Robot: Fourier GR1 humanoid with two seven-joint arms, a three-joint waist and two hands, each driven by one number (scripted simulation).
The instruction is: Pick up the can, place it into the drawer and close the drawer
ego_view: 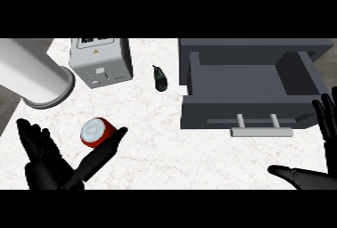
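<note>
A red can point(96, 132) with a white lid stands on the marble counter, left of centre. My left hand point(49, 167) is open at the lower left, its thumb stretched up to the can's right side and its fingers left of the can. The grey drawer point(247, 116) stands pulled open at the right, its inside bare and its handle point(260, 131) facing me. My right hand point(316, 173) is open at the right edge, fingers upright beside the drawer's front corner and thumb pointing left.
A silver toaster point(100, 61) stands at the back, with a large white cylinder point(33, 75) standing upright at the far left. A dark eggplant point(160, 78) lies between the toaster and the drawer.
</note>
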